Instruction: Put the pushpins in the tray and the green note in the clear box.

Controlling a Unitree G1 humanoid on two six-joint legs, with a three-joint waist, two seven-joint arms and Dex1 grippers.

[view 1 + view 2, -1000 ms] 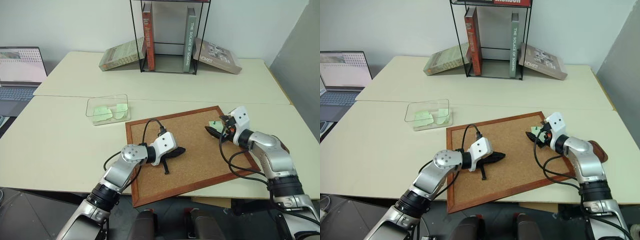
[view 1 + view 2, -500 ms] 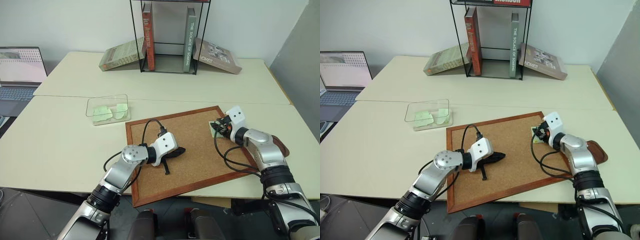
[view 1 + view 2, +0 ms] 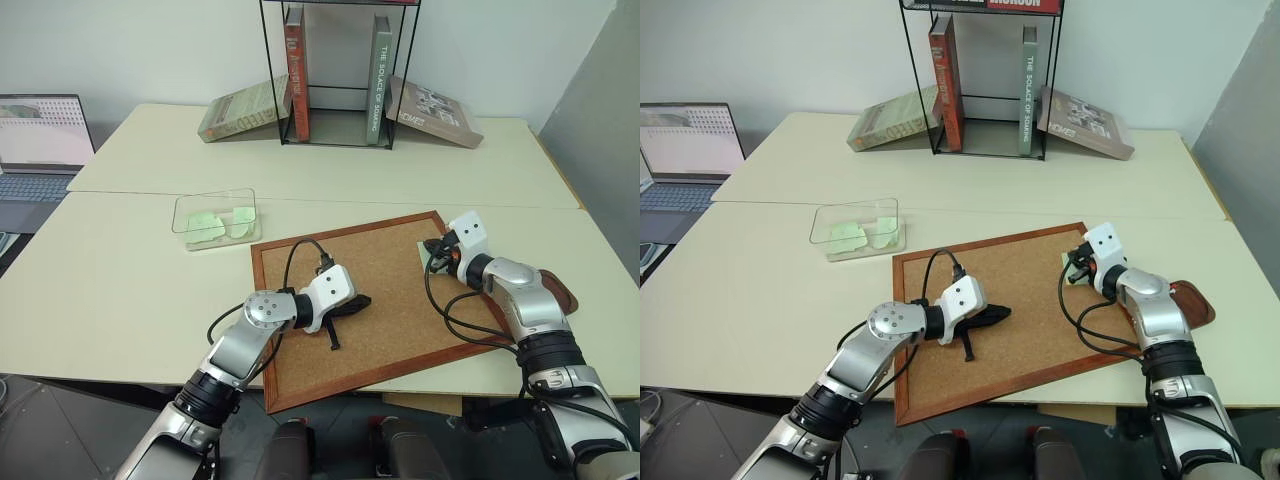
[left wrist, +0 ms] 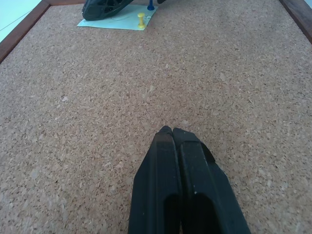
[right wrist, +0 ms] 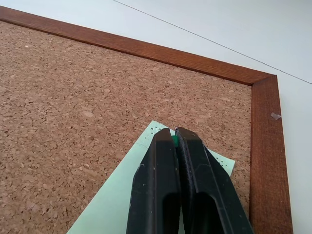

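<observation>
The green note (image 5: pixel 117 204) lies pinned near the far right corner of the cork board (image 3: pixel 385 310). My right gripper (image 5: pixel 173 130) rests on it, shut, with a small bright green pushpin head (image 5: pixel 174 141) pinched at its tips. A yellow pushpin (image 4: pixel 141 18) stands in the note's corner and a blue one (image 4: pixel 150 7) just past it. My left gripper (image 4: pixel 171 130) is shut and empty, lying on the middle of the board. The reddish-brown tray (image 3: pixel 1196 302) peeks out behind my right forearm. The clear box (image 3: pixel 214 196) sits left of the board, with pale green slips inside.
A black wire book rack (image 3: pixel 335 70) with upright books stands at the back, with books leaning against both of its sides. A laptop (image 3: pixel 35 140) is at the far left. Bare tabletop lies between the board and the rack.
My right gripper went from open to shut over the green note. The left arm stayed still.
</observation>
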